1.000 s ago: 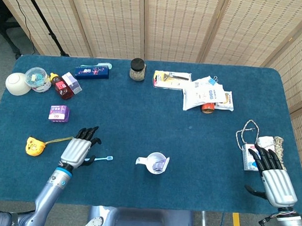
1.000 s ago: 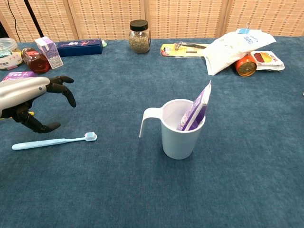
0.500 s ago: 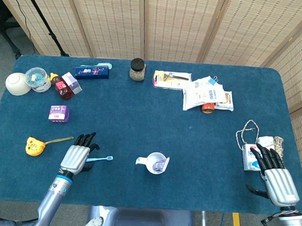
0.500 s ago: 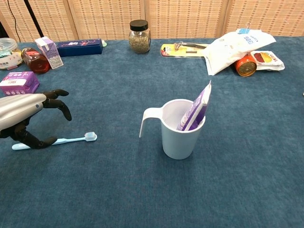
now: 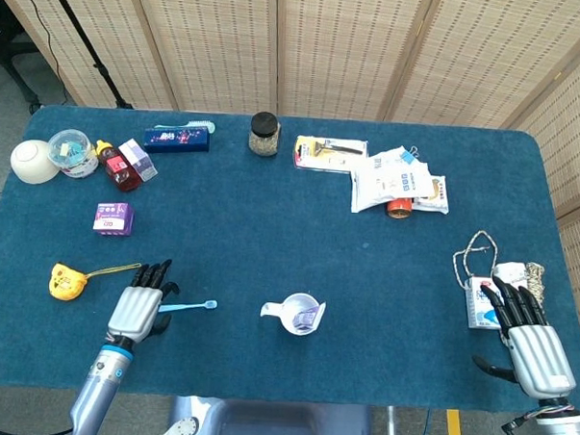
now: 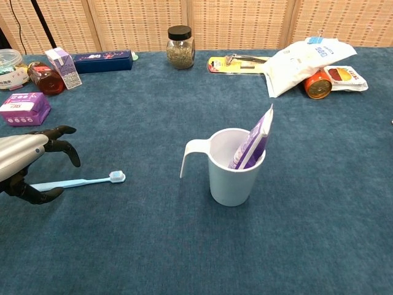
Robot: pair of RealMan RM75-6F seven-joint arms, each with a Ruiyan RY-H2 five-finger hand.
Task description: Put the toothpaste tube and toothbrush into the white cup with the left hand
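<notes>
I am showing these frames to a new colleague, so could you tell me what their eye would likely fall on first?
Probably the white cup near the table's front middle, with the purple toothpaste tube leaning upright inside it. Next, the light blue toothbrush lying flat to its left, its handle end reaching under the curled fingers of the left hand. The right hand sits idle at the far right edge, holding nothing.

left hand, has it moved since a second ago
Yes. The left hand has drawn back toward the robot along the toothbrush, which lies where it was; the hand now sits over the handle end, farther from the cup.
</notes>
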